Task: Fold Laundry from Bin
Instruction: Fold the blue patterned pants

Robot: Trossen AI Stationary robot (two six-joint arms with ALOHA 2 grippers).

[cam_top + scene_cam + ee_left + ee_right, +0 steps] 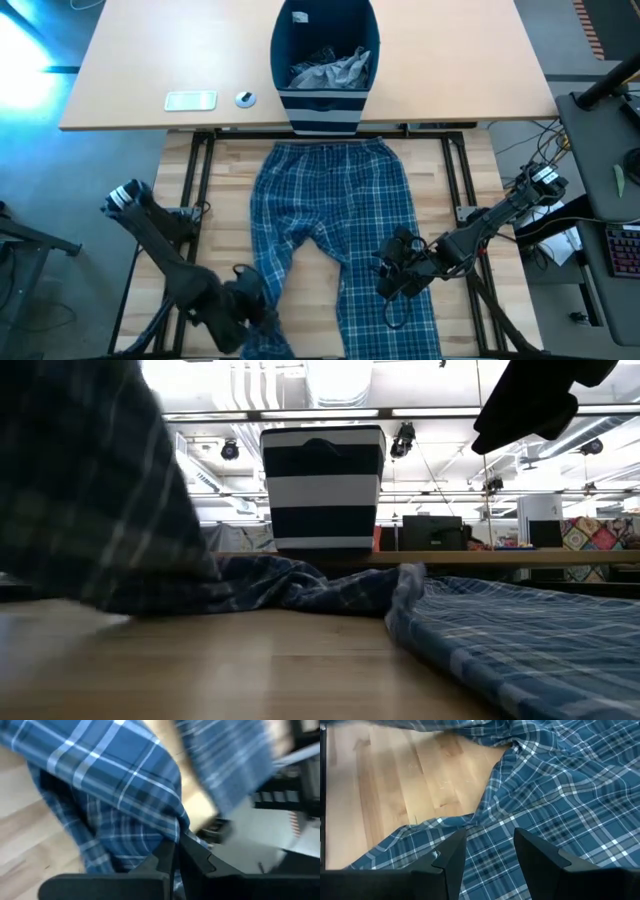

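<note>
Blue-and-white plaid cotton, soft and rumpled: the trousers (335, 225) lie on the pale wooden table (225, 190) with one leg lifted off it, long axis running from the far edge toward the arms' side, waistband toward the bin (325, 60) and the two legs splaying apart toward the near edge. The cloth is thin and creased, bunched into low ridges near the crotch in the low view.

The left gripper (250, 300) sits partway down the trousers' left leg, its fingers pressed together on a fold of the plaid; the left wrist view shows the cloth (125, 795) pinched between the dark fingertips (167, 857) and draped upward from them. The right gripper (400, 270) hovers over the right leg near the knee, its two fingers (452, 855) partly apart with plaid visible between them, not closed on anything.

The bin is navy, soft-sided, with pale stripes round its whole height; it stands on the lighter desk (140, 60) beyond the waistband and holds a crumpled grey garment (330, 68). A pale flat device (190, 100) and a small round object (245, 98) lie on the desk to the bin's left.
</note>
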